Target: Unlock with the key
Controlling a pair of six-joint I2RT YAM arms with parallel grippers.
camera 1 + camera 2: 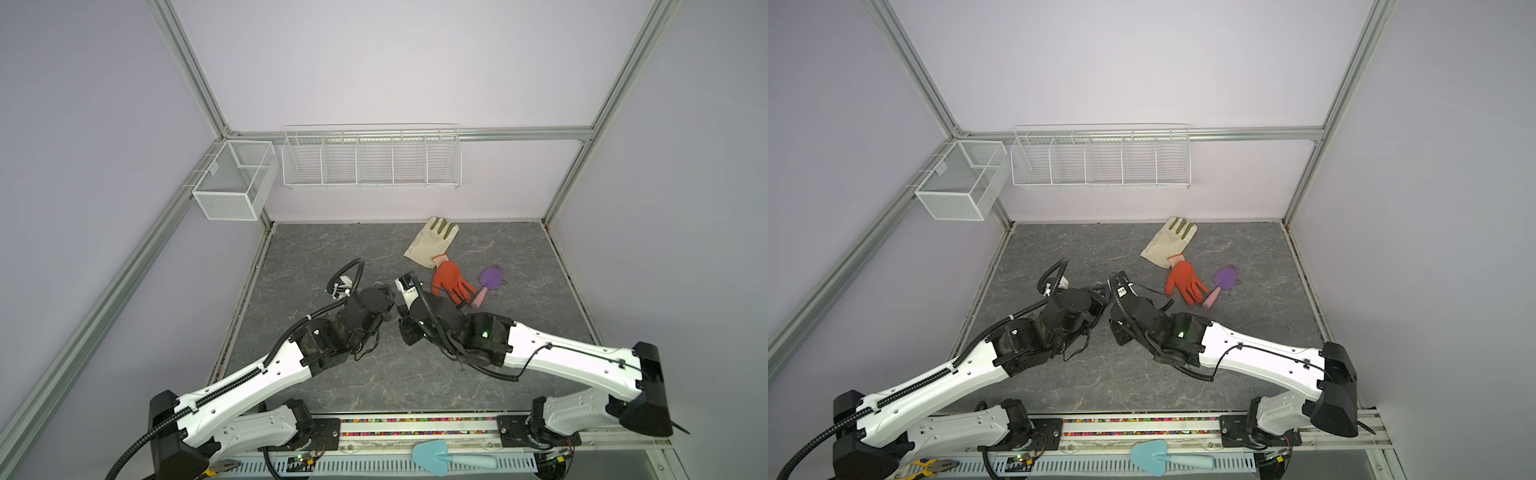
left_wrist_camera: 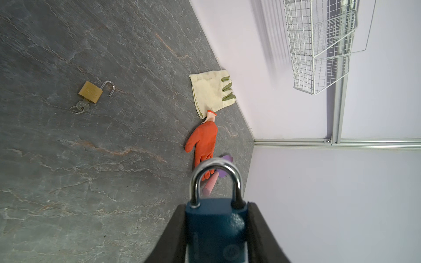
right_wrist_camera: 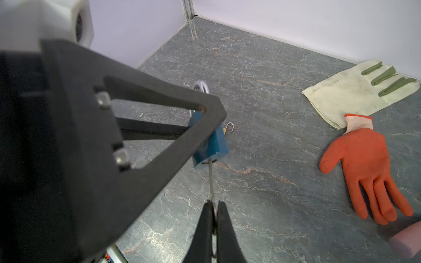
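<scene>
A blue padlock (image 2: pixel 215 225) with a silver shackle (image 2: pixel 216 175) is held off the table, and my left gripper (image 2: pixel 216 205) is shut on its body. Both shackle legs sit in the body. In the right wrist view the same padlock (image 3: pixel 211 145) shows its underside toward my right gripper (image 3: pixel 213 205). That gripper is shut on a thin silver key (image 3: pixel 211 180), whose blade reaches the padlock's keyhole face. In both top views the two wrists meet mid-table and hide the jaws, the padlock and the key.
A brass padlock (image 2: pixel 90 91) with an open shackle and a key in it lies on the table. A cream glove (image 1: pixel 432 243), an orange glove (image 1: pixel 451 282) and a purple trowel (image 1: pixel 488 282) lie to the back right. A wire rack (image 1: pixel 372 160) and a mesh box (image 1: pixel 235 180) hang on the walls.
</scene>
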